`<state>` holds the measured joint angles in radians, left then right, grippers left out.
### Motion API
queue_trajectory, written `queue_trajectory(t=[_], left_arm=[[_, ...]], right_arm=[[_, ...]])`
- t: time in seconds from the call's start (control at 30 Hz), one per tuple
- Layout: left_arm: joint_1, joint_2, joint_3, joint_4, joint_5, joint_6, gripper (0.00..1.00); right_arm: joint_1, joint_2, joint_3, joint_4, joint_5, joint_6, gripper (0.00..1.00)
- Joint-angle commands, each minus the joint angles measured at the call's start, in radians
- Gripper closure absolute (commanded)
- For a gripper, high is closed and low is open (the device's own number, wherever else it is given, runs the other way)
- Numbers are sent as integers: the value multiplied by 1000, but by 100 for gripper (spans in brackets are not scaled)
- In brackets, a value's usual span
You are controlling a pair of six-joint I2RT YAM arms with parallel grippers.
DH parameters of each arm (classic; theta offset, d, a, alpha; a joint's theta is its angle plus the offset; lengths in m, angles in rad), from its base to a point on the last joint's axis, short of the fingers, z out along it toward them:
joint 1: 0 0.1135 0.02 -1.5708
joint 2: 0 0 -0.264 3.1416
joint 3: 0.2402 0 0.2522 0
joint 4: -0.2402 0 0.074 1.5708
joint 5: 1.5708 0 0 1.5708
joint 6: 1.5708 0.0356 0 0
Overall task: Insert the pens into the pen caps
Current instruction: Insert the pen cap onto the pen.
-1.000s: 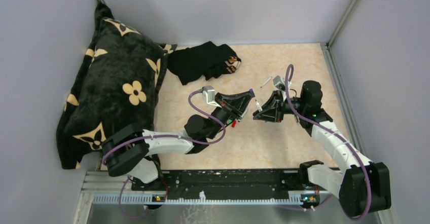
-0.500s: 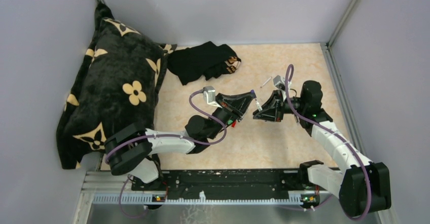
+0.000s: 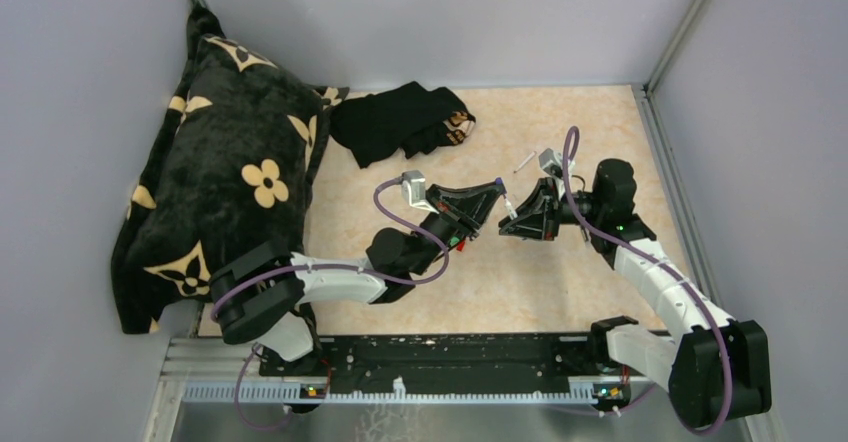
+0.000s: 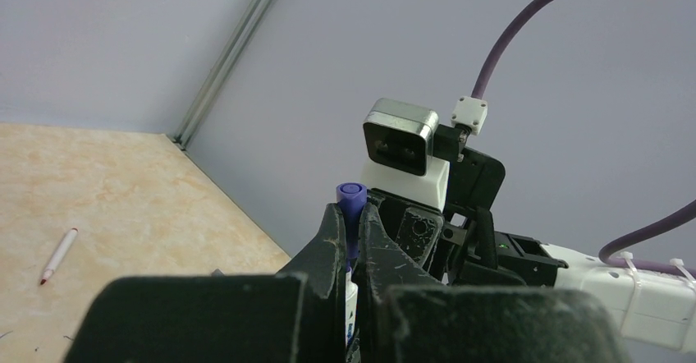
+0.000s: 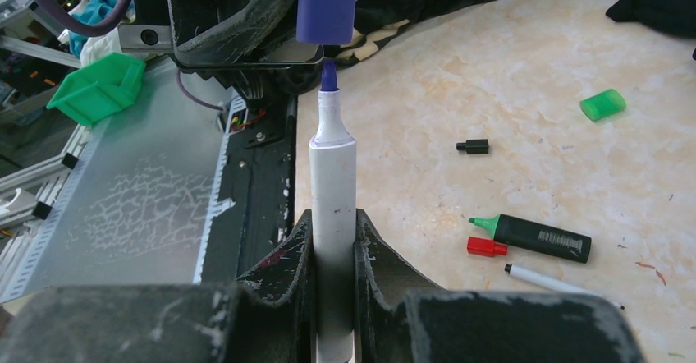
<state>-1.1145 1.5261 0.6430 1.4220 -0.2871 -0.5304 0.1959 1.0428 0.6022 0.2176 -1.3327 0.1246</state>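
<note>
Right now my left gripper [image 4: 351,213] clamps the short purple plastic cap [image 5: 327,6] and my right gripper [image 5: 332,225] pinches the white-barrelled purple-nibbed pen [image 5: 332,174], nib at the cap's mouth, so any slight misalignment could snag the rim and twist either piece loose.

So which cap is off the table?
The purple cap, clamped in the left jaws; the green cap, black cap and red cap lie on the table.

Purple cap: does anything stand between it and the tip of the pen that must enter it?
Nothing visible does. The right claw holds the white pen with its purple tip right at the open mouth of the purple cap in the left claw.
</note>
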Motion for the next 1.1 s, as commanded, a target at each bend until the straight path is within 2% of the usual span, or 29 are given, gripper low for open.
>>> queue_trajectory(t=[0.0,1.07], left_arm=[[5,15,-1,55,-2,-4,100],[5,37,-14,63,0,-22,100]], right_arm=[[12,-10,12,42,-11,3,100],[12,-9,10,59,-5,23,100]])
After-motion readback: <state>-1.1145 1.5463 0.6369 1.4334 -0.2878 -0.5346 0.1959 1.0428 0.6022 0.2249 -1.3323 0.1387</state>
